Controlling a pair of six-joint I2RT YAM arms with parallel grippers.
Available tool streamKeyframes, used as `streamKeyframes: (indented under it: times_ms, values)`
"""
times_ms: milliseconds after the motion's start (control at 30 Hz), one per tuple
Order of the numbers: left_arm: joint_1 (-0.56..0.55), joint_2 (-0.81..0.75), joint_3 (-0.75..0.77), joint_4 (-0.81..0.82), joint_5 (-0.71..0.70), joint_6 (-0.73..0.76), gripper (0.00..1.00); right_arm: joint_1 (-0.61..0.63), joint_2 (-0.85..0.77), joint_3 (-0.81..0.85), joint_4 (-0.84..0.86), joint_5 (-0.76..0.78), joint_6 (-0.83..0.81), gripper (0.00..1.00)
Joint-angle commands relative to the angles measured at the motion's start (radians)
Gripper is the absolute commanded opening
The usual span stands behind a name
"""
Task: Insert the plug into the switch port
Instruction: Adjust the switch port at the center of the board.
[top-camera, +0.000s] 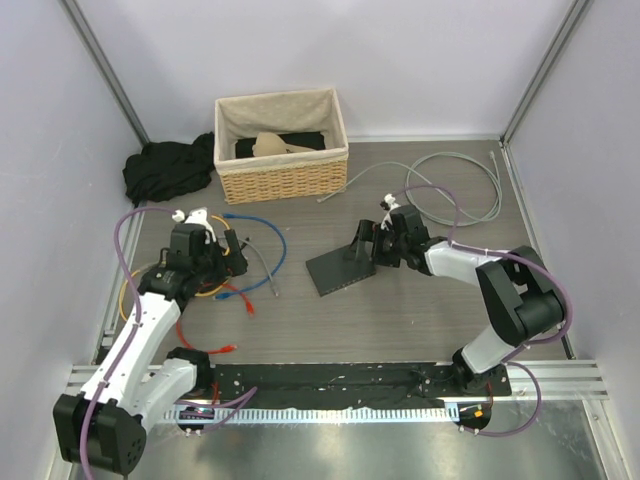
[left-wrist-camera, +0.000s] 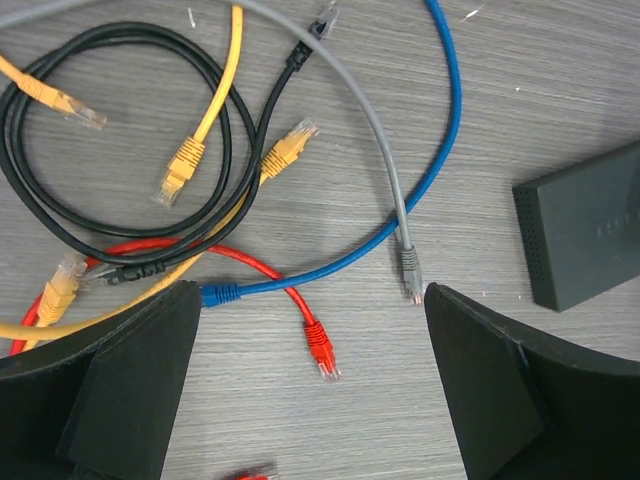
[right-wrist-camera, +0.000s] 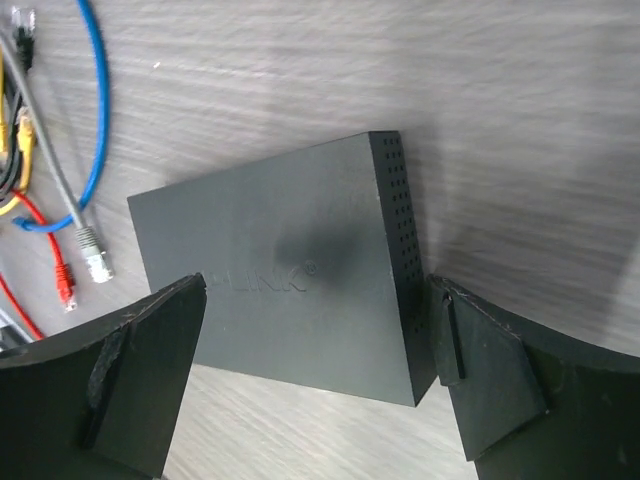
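L: white-and-black left arm (top-camera: 130, 345) runs up from its base, elbow bent, wrist pitched down so the camera looks at the tabletop. Left black two-finger gripper (top-camera: 236, 250) (left-wrist-camera: 312, 300) has its jaws spread wide, fingers (left-wrist-camera: 120, 380) clamped on nothing.
R: white-and-black right arm (top-camera: 505, 300) is folded hard at the elbow, forearm reaching across toward the left side, wrist tipped down. Right black two-finger gripper (top-camera: 362, 246) (right-wrist-camera: 315, 300) is also spread wide, fingers (right-wrist-camera: 490, 390) not closed on anything.

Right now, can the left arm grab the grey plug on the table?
Probably yes. The left gripper hangs open over the grey plug, which lies bare on the table with nothing on top. The red plug lies close by, so it could get bumped.
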Motion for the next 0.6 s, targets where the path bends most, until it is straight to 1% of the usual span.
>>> streamKeyframes:
  times_ms: [0, 33, 67, 133, 167, 200, 233, 267, 300, 367, 433, 500, 533, 567]
  values:
    - [-0.004, 0.049, 0.0, 0.021, 0.002, -0.084, 1.0, 0.025, -0.047, -0.007, 0.024, 0.102, 0.068, 1.0]
    - [-0.004, 0.063, 0.002, 0.032, 0.01, -0.097, 0.99, 0.025, -0.078, -0.003, 0.004, 0.129, 0.052, 1.0]
    - [-0.004, 0.08, 0.011, 0.038, 0.04, -0.113, 0.97, 0.025, -0.101, 0.0, -0.016, 0.152, 0.038, 1.0]
    - [-0.007, 0.14, 0.028, 0.053, 0.047, -0.165, 0.93, 0.025, -0.176, 0.014, -0.084, 0.231, -0.012, 1.0]
    - [-0.018, 0.163, 0.049, 0.056, 0.042, -0.18, 0.9, 0.025, -0.202, 0.02, -0.158, 0.259, -0.029, 1.0]
    - [-0.03, 0.214, 0.062, 0.062, 0.029, -0.202, 0.88, 0.023, -0.23, 0.025, -0.181, 0.281, -0.06, 1.0]
    - [-0.043, 0.244, 0.075, 0.065, 0.022, -0.238, 0.87, 0.025, -0.291, 0.023, -0.2, 0.319, -0.074, 1.0]
    - [-0.07, 0.273, 0.103, 0.067, -0.04, -0.258, 0.85, 0.025, -0.317, 0.02, -0.228, 0.352, -0.081, 1.0]
    - [-0.085, 0.342, 0.117, 0.073, -0.06, -0.272, 0.84, 0.025, -0.348, 0.011, -0.24, 0.366, -0.097, 1.0]
    - [-0.124, 0.411, 0.167, 0.078, -0.094, -0.309, 0.77, 0.026, -0.426, 0.002, -0.271, 0.39, -0.107, 1.0]
    - [-0.153, 0.501, 0.195, 0.096, -0.139, -0.322, 0.73, 0.026, -0.472, -0.017, -0.285, 0.399, -0.114, 1.0]
    - [-0.185, 0.551, 0.232, 0.113, -0.197, -0.332, 0.65, 0.025, -0.538, -0.041, -0.299, 0.399, -0.115, 1.0]
    - [-0.194, 0.6, 0.252, 0.117, -0.212, -0.334, 0.57, 0.026, -0.561, -0.049, -0.302, 0.397, -0.115, 1.0]
    - [-0.201, 0.623, 0.261, 0.121, -0.224, -0.338, 0.54, 0.023, -0.595, -0.056, -0.311, 0.393, -0.115, 1.0]
